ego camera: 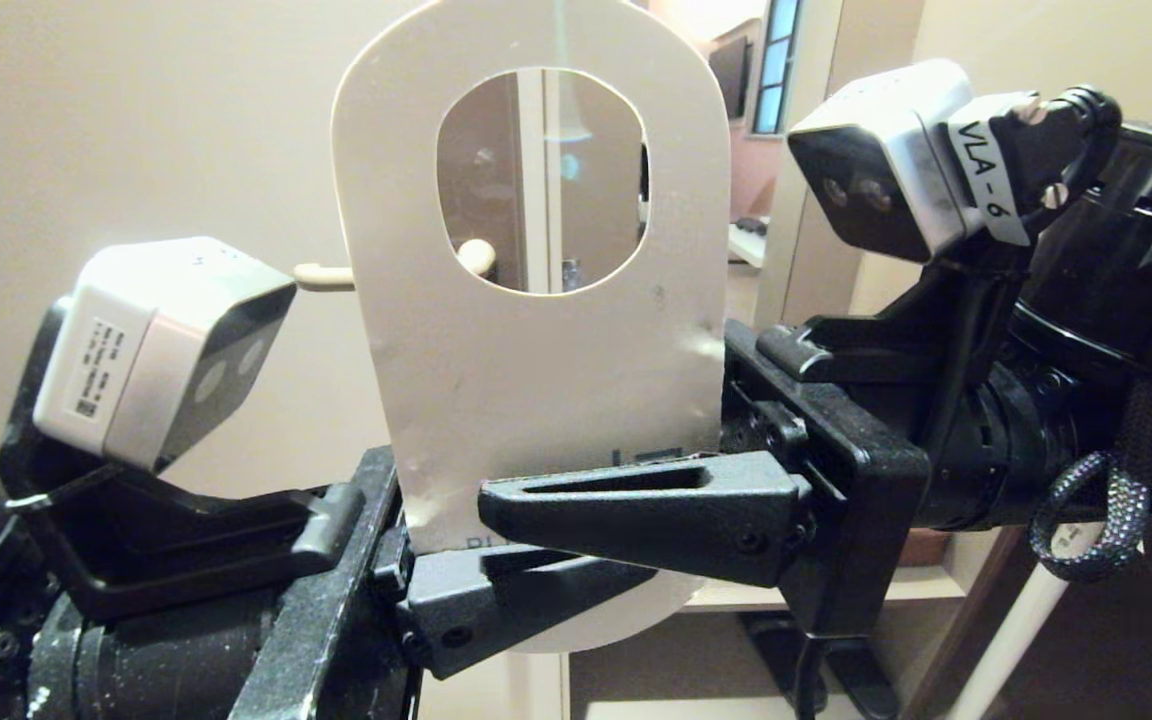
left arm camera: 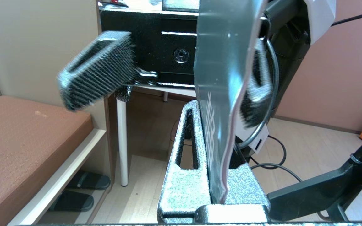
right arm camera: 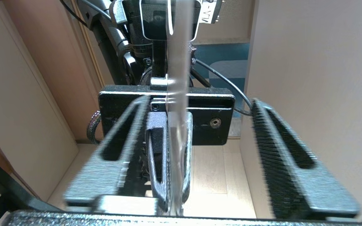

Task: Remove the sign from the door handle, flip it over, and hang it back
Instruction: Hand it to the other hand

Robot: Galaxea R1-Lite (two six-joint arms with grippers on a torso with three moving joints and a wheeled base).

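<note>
The sign (ego camera: 536,380) stands upright close in front of the head camera, pale side toward it and oval hole on top. My left gripper (ego camera: 576,585) reaches in from the left and is shut on its lower end. In the left wrist view the blue-grey side of the sign (left arm camera: 222,94) sits clamped in the left gripper (left arm camera: 214,125). My right gripper (ego camera: 516,500) comes from the right with its jaws spread wide, one finger either side of the sign and clear of it. Seen from the right wrist, the right gripper (right arm camera: 200,102) straddles the edge-on sign (right arm camera: 177,94). The cream door handle (ego camera: 321,277) shows behind the sign.
A brown metallic plate (ego camera: 491,170) shows through the sign's hole, on the beige door (ego camera: 136,130). Below to one side are a brown cushioned bench (left arm camera: 27,141), dark slippers (left arm camera: 83,188) and a white table leg (left arm camera: 121,141). Cables (left arm camera: 281,163) lie on the wooden floor.
</note>
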